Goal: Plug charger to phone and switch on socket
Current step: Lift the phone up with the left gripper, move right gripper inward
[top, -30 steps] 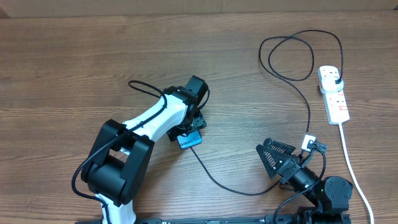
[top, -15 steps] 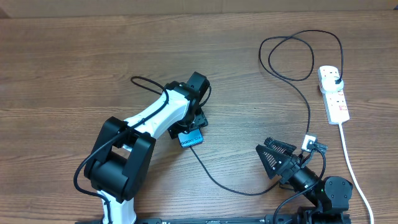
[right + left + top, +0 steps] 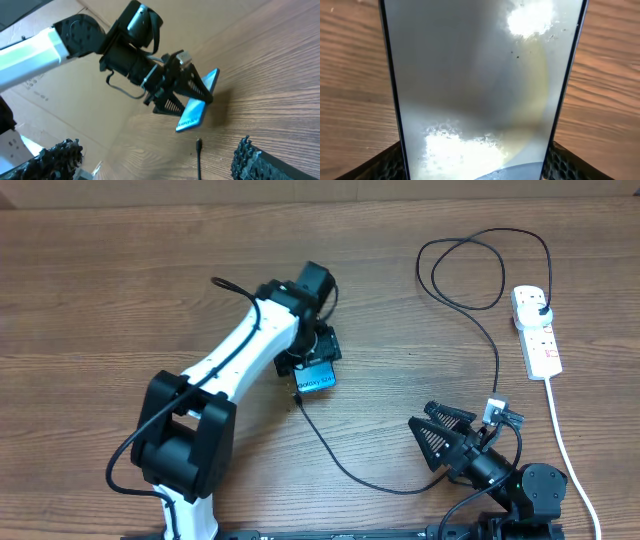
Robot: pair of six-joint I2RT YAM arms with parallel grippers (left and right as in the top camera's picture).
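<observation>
Left pincer (image 3: 313,366) has raised the phone (image 3: 316,378) away from the charger (image 3: 199,145).

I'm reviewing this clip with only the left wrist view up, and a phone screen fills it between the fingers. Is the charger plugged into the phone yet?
Observer: No. In the right wrist view the connector tip lies on the table in front of the phone, apart from it.
Operator: Is the phone lying flat there?
Observer: No. The left gripper holds it tilted, with one end raised. I cannot tell whether its low corner touches the wood.
</observation>
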